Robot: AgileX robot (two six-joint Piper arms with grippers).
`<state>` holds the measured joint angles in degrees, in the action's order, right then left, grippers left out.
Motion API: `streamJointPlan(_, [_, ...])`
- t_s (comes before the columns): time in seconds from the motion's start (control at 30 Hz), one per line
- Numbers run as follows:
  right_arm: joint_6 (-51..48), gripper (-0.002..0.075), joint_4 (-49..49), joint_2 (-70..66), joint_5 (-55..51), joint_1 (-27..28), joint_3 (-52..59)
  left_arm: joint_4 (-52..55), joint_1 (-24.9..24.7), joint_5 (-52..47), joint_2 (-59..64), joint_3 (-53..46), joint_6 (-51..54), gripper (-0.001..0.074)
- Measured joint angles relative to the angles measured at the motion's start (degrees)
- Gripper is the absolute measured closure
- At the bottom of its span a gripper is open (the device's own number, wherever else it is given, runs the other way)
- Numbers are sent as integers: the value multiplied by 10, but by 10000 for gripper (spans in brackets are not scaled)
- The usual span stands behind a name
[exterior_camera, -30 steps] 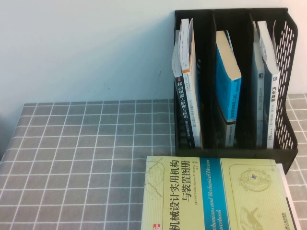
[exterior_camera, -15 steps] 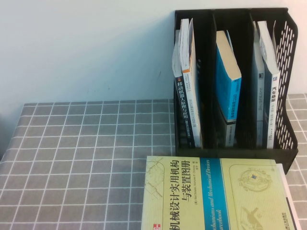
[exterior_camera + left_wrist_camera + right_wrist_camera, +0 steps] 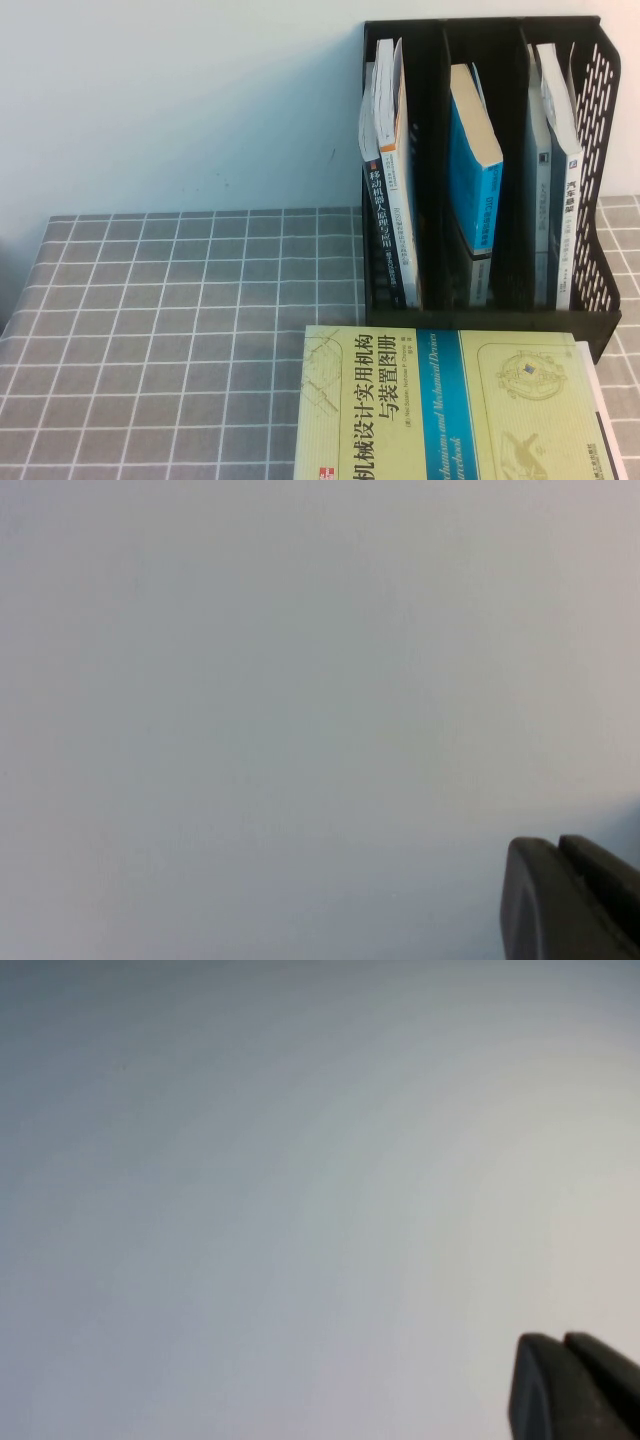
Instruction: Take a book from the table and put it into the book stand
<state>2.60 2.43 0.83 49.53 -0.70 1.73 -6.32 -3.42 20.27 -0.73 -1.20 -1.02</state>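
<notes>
Nothing has moved since the earlier frames: every book lies or stands where it did. Nearest the camera, the book [image 3: 445, 405] lies flat on the table [image 3: 170, 330], its yellow-green cover up, blue band running down the middle, its near end cut off by the view's edge. A white sheet's edge [image 3: 605, 410] peeks out along its right side. Just beyond it stands the book stand [image 3: 590, 200], upright against the pale wall [image 3: 180, 100], with 3 compartments all occupied: thin volumes on the left [image 3: 390, 200], a blue book [image 3: 472, 175] leaning in the middle, more volumes on the right [image 3: 555, 200]. The left gripper [image 3: 570, 900] and right gripper [image 3: 572, 1385] appear only in their own wrist views, each facing a blank pale surface; their jaws are closed.
</notes>
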Motion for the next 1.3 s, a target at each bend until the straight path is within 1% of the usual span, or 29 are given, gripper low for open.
streamJointPlan(0.17, [37,729,6,0,10,0,0,0,0,-1,0,0,10,737])
streamJointPlan(0.23, [42,729,27,0,4,0,0,0,0,-25,0,11,29,737])
streamJointPlan(0.3, [45,729,67,0,-10,0,0,0,0,-58,0,37,52,737])
streamJointPlan(0.37, [44,729,129,0,-26,0,0,-1,0,-102,0,76,80,737])
streamJointPlan(0.47, [9,729,202,0,-84,0,-1,-1,0,-165,13,137,112,737])
streamJointPlan(0.5, [-13,729,219,0,-126,0,-6,-2,0,-189,25,158,112,737])
streamJointPlan(0.6, [-99,729,239,0,-300,0,-46,-6,0,-259,77,213,79,737])
streamJointPlan(0.7, [-196,729,240,-15,-440,0,-99,-9,0,-335,157,266,-14,738])
streamJointPlan(0.77, [-225,729,240,-41,-508,0,-133,-10,0,-373,218,292,-81,738])
streamJointPlan(0.83, [-239,729,240,-80,-579,0,-166,-27,0,-382,270,304,-117,738])
streamJointPlan(0.9, [-242,729,240,-125,-644,0,-192,-73,0,-372,315,308,-131,738])
streamJointPlan(0.97, [-243,729,240,-180,-693,0,-214,-156,0,-363,363,308,-137,738])
streamJointPlan(1.03, [-243,729,240,-252,-738,0,-235,-236,0,-365,397,308,-115,738])
streamJointPlan(1.13, [-244,729,239,-372,-797,0,-270,-352,-4,-392,445,309,-13,738])
streamJointPlan(1.23, [-256,729,239,-481,-840,0,-306,-468,-4,-457,491,309,98,738])
streamJointPlan(1.3, [-274,729,239,-544,-853,0,-327,-527,-4,-506,521,309,169,738])
